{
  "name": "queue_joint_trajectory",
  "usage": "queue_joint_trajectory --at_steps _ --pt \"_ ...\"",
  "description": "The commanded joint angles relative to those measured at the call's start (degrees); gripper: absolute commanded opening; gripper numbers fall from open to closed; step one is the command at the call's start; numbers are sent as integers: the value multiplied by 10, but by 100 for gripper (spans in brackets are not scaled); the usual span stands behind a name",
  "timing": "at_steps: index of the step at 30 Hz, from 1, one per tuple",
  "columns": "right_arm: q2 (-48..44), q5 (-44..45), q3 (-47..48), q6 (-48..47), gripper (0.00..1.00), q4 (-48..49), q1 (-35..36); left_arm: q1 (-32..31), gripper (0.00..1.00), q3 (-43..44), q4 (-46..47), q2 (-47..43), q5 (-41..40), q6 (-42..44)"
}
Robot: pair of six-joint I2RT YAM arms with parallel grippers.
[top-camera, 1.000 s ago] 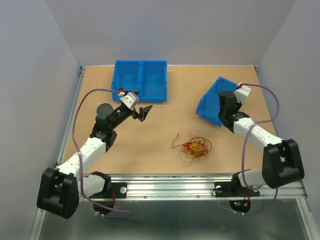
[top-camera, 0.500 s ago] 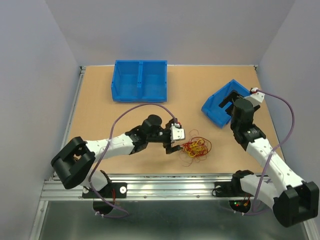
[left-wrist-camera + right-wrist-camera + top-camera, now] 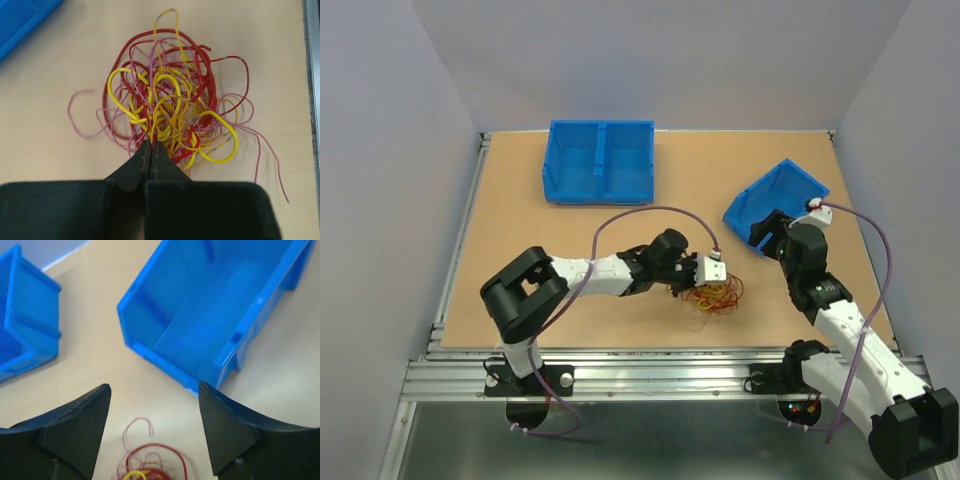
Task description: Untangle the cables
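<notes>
The cables point(image 3: 170, 110) lie as one loose knot of thin red, yellow and pink strands on the table, right of centre point(image 3: 722, 297). My left gripper point(image 3: 151, 143) sits at the knot's near edge with its jaws pressed together, and red and yellow strands run into the tips. From above, that gripper point(image 3: 694, 287) meets the tangle's left side. My right gripper point(image 3: 155, 395) hangs open over bare table, nothing between its fingers point(image 3: 82, 415). The top of the cables point(image 3: 150, 460) shows just below its gap. Seen from above, the right gripper point(image 3: 768, 232) is right of the tangle.
A single blue bin point(image 3: 220, 325) lies just beyond the right gripper, at the right of the table point(image 3: 782, 198). A double blue bin point(image 3: 600, 160) stands at the back left. A metal rail point(image 3: 650, 358) runs along the near table edge.
The left arm has reached right into the tangle and its jaws have gone from open to shut. The right gripper has drawn back from the single bin toward the cables.
</notes>
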Motion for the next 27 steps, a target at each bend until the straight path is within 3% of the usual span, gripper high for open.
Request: queue_joint_trajectory --at_steps 1,4,12,19,22,26,27 --pt "-42 -166 -52 -6 72 64 3 69 0 -43 35 -132 15 -26" --pt "-75 -260 -103 -5 70 131 4 112 0 -73 34 -183 76 -23" --pt "-40 -432 -166 -2 69 273 18 149 0 -54 5 -165 112 -30" --pt "92 -372 -143 -60 86 356 134 171 0 -44 -2 -163 133 -42" --pt "162 -329 -112 -78 87 361 174 175 0 -44 -3 -170 136 -45" --pt "239 -321 -80 -93 75 382 202 180 0 -49 0 -179 137 -54" --pt "249 -316 -75 -93 63 384 205 182 0 -49 1 -182 139 -58"
